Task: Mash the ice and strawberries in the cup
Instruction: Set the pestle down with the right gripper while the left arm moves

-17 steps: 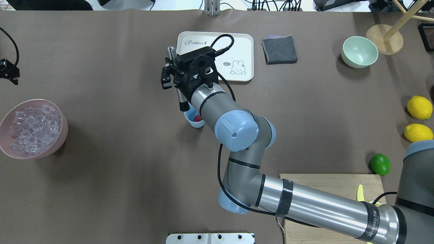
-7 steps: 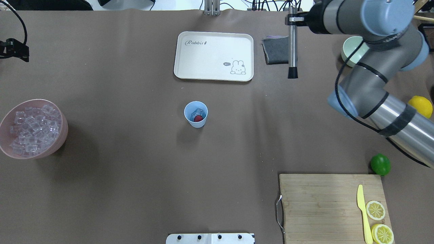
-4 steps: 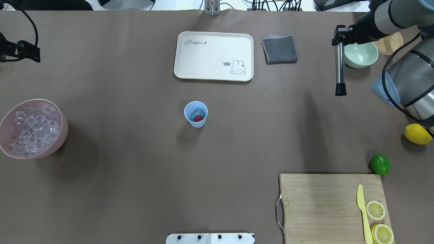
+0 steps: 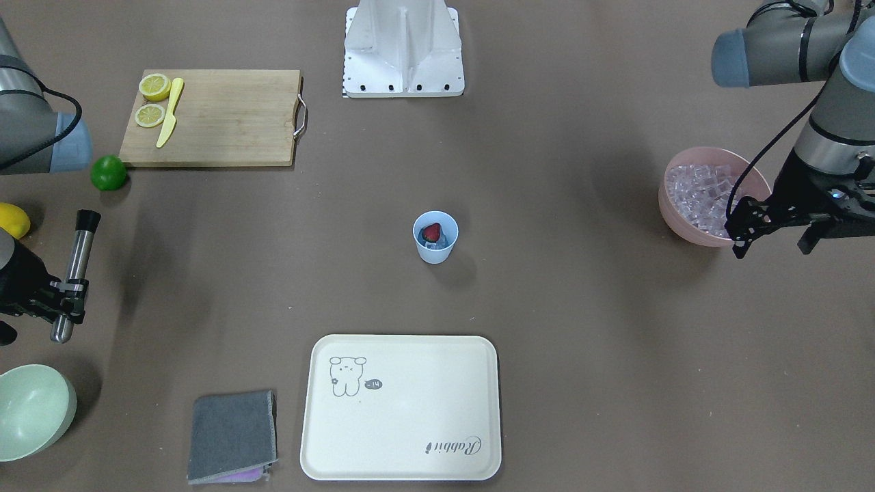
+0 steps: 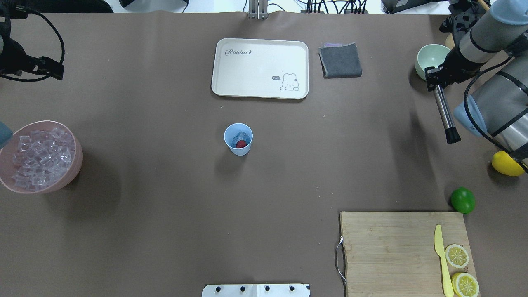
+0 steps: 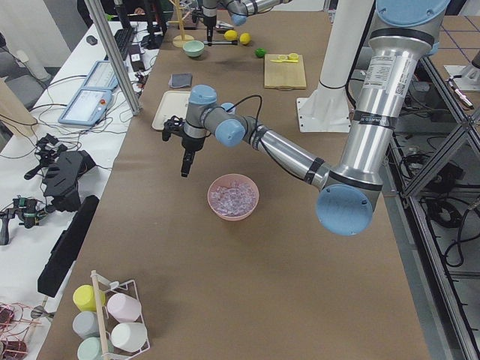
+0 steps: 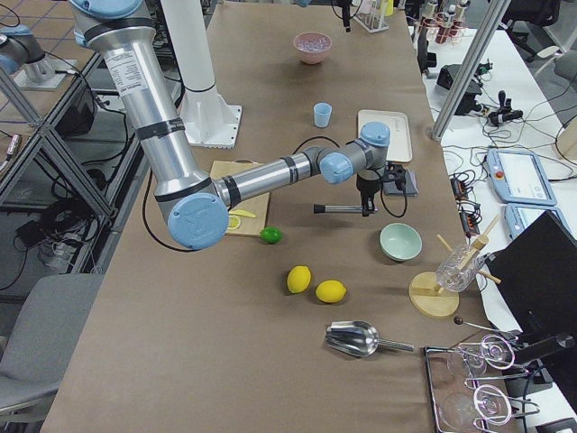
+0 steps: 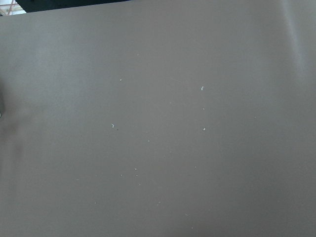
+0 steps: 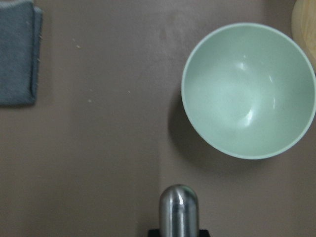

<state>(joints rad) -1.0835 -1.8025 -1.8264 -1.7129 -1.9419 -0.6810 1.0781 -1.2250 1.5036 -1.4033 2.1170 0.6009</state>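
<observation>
Meanwhile the right arm has left the middle of the table. Two seconds ago it stood over the cup (image 5: 238,139); now the right gripper (image 5: 433,76) is out by the pale green bowl (image 5: 429,57), closed on the steel shaft of the muddler (image 5: 444,112) near its rounded end. Half a second ago the muddler hung straight, just beside that bowl. Now it has slipped nearer the robot and slants, its black tip pointing toward the lemon (image 5: 505,165). From the right end of the table it looks roughly level, above the table.

The left gripper (image 4: 771,239) has come further in from the table's edge. Its fingers are spread apart with nothing between them, just beside the pink bowl (image 5: 77,163), which is heaped with cubes.

The cup has not moved. It stands upright at the table's centre, the strawberry (image 4: 431,232) on top inside it and ice (image 5: 240,135) beside the berry. How many cubes are in the cup cannot be made out.

The right arm now hides one of the two lemons and part of the other. In the front view the right gripper is cut off at the edge. The left wrist camera shows mostly bare brown table cover, with something black along the top edge; the right wrist camera shows the muddler's steel end, the green bowl, a corner of the grey cloth (image 9: 17,54) and part of a wooden base.
</observation>
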